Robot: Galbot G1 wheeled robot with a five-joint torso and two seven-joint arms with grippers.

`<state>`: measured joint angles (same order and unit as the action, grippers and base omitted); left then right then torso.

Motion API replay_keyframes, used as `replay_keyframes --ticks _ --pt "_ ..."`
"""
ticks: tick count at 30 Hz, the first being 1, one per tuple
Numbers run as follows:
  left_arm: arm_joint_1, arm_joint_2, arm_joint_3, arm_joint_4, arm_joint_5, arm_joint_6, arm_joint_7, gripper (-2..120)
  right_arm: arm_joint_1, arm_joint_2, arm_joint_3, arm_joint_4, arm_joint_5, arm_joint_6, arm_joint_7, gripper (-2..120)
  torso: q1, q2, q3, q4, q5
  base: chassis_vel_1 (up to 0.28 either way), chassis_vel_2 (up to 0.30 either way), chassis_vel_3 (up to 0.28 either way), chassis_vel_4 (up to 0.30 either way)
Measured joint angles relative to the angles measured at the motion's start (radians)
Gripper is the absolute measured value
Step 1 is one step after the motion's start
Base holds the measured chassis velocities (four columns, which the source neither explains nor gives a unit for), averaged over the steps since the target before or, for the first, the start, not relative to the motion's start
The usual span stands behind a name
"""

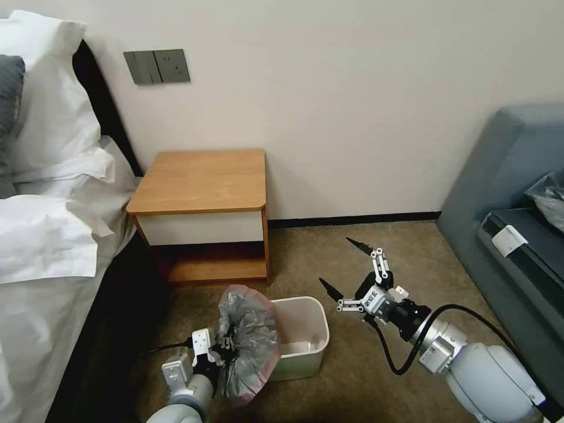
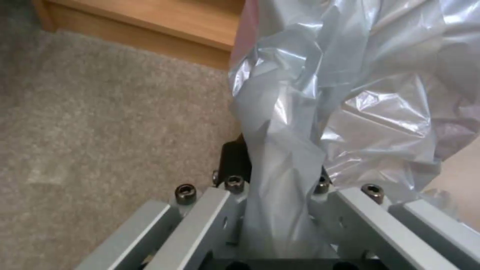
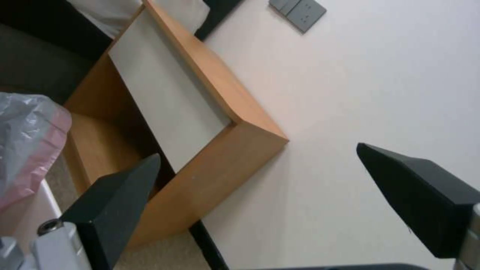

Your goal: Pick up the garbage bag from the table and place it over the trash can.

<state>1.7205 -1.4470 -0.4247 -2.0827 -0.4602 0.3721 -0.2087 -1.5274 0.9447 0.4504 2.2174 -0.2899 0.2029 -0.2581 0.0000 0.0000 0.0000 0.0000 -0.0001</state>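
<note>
Head view first: I have the bag (image 1: 249,341) bunched in my left end effector (image 1: 226,346), low over the carpet (image 1: 352,376) and right up against the near-left end of the bin (image 1: 299,343). The bag fans out from the grip like a crumpled silver flower, its pink band running along the lower and upper edges, and it overlaps the bin's left rim, hiding that end. The rest of the bin's mouth stands open and uncovered, so the bag is not over it yet.

On the left wrist view, a twisted neck of the bag (image 2: 285,180) runs straight down between the grey fingers (image 2: 210,221), so that end effector is pinching the bag. The plastic billows wide beyond the pinch, with the wooden shelf (image 2: 165,22) of the table behind it.

My right end effector (image 1: 346,267) hovers to the right of the bin, apart from it, black fingertips spread wide and holding nothing. The right wrist view confirms it: both dark fingers (image 3: 120,195) stand well apart, framing the table (image 3: 225,123) and the wall, with a corner of the bag (image 3: 30,142) at the edge.

The table (image 1: 202,182) itself sits against the wall beside the bed (image 1: 53,235), its top bare, with the bin on the carpet just in front of it.
</note>
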Motion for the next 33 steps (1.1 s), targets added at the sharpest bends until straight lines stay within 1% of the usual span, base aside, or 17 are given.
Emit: replay_keyframes --ticks 1,3,4,5,8,9,12,13,15,16,17,19,20,23,25,30,33 --pt "0.000 0.000 0.000 0.000 0.000 0.000 0.000 7 0.000 0.000 0.000 0.000 0.000 0.000 0.000 100 0.000 0.000 0.000 0.0000 0.0000 0.000 0.000 0.000 0.000" --pt "0.006 -0.007 0.003 -0.002 0.023 -0.030 -0.010 7 -0.001 0.004 -0.004 0.002 -0.001 0.000 0.005 100 0.000 0.000 0.000 0.0000 -0.0002 0.000 0.000 0.000 0.000" --pt "0.012 -0.011 0.004 -0.003 0.040 -0.062 -0.014 7 -0.001 0.007 -0.008 0.004 0.000 0.001 0.013 100 0.000 0.000 0.000 0.0000 -0.0002 0.000 0.000 0.000 0.000" --pt "0.012 -0.011 0.004 -0.003 0.040 -0.062 -0.014 7 -0.001 0.007 -0.008 0.004 0.000 0.001 0.013 100 0.000 0.000 0.000 0.0000 -0.0002 0.000 0.000 0.000 0.000" --pt "0.032 -0.015 0.009 -0.024 0.078 -0.160 -0.012 7 0.000 0.017 -0.040 0.014 0.047 -0.006 0.066 100 0.000 0.000 0.000 0.0001 -0.0001 0.000 0.000 0.000 0.000" --pt "0.032 -0.015 0.009 -0.024 0.078 -0.160 -0.012 7 0.000 0.017 -0.040 0.014 0.047 -0.006 0.066 100 0.000 0.000 0.000 0.0001 -0.0001 0.000 0.000 0.000 0.000" --pt "0.050 -0.018 0.006 -0.047 0.146 -0.272 0.024 7 0.001 0.031 -0.123 0.051 0.217 -0.051 0.128 100 0.000 0.000 0.000 -0.0001 0.0000 0.000 0.000 0.000 0.000" --pt "0.050 -0.018 0.006 -0.047 0.146 -0.272 0.024 7 0.001 0.031 -0.123 0.051 0.217 -0.051 0.128 100 0.000 0.000 0.000 -0.0001 0.0000 0.000 0.000 0.000 0.000" --pt "0.058 -0.021 -0.004 -0.051 0.186 -0.353 0.051 7 0.010 0.047 -0.207 0.085 0.382 -0.097 0.167 100 0.000 0.000 0.000 0.0000 -0.0002 0.000 0.000 0.000 0.000" --pt "0.060 -0.023 -0.010 -0.051 0.199 -0.392 0.066 7 0.021 0.055 -0.244 0.096 0.451 -0.118 0.171 100 0.000 0.000 0.000 0.0000 0.0000 0.000 0.000 0.000 0.000" --pt "0.060 -0.023 -0.010 -0.051 0.199 -0.392 0.066 7 0.021 0.055 -0.244 0.096 0.451 -0.118 0.171 100 0.000 0.000 0.000 0.0000 0.0000 0.000 0.000 0.000 0.000" --pt "0.059 -0.032 -0.026 -0.044 0.213 -0.464 0.092 7 0.059 0.064 -0.306 0.101 0.566 -0.167 0.143 100 0.000 0.000 0.000 -0.0001 0.0000 0.000 0.000 0.000 0.000" --pt "0.059 -0.032 -0.026 -0.044 0.213 -0.464 0.092 7 0.059 0.064 -0.306 0.101 0.566 -0.167 0.143 100 0.000 0.000 0.000 -0.0001 0.0000 0.000 0.000 0.000 0.000" --pt "0.058 -0.047 -0.038 -0.052 0.228 -0.498 0.109 7 0.163 0.038 -0.404 0.094 0.705 -0.291 0.119 100 0.000 0.000 0.000 0.0000 -0.0001 0.000 0.000 0.000 0.000" --pt "0.058 -0.051 -0.040 -0.057 0.235 -0.503 0.111 7 0.199 0.020 -0.429 0.085 0.727 -0.317 0.118 100 0.000 0.000 0.000 0.0001 0.0001 0.000 0.000 0.000 0.000" --pt "0.067 -0.064 -0.043 -0.072 0.257 -0.520 0.119 7 0.386 -0.066 -0.515 -0.012 0.688 -0.346 0.048 100 0.000 0.000 0.000 0.0003 0.0001 0.000 0.000 0.000 0.000" --pt "0.070 -0.069 -0.043 -0.073 0.268 -0.527 0.121 7 0.454 -0.085 -0.549 -0.057 0.656 -0.342 0.028 100 0.000 0.000 0.000 0.0002 0.0001 0.000 0.000 0.000 0.000"
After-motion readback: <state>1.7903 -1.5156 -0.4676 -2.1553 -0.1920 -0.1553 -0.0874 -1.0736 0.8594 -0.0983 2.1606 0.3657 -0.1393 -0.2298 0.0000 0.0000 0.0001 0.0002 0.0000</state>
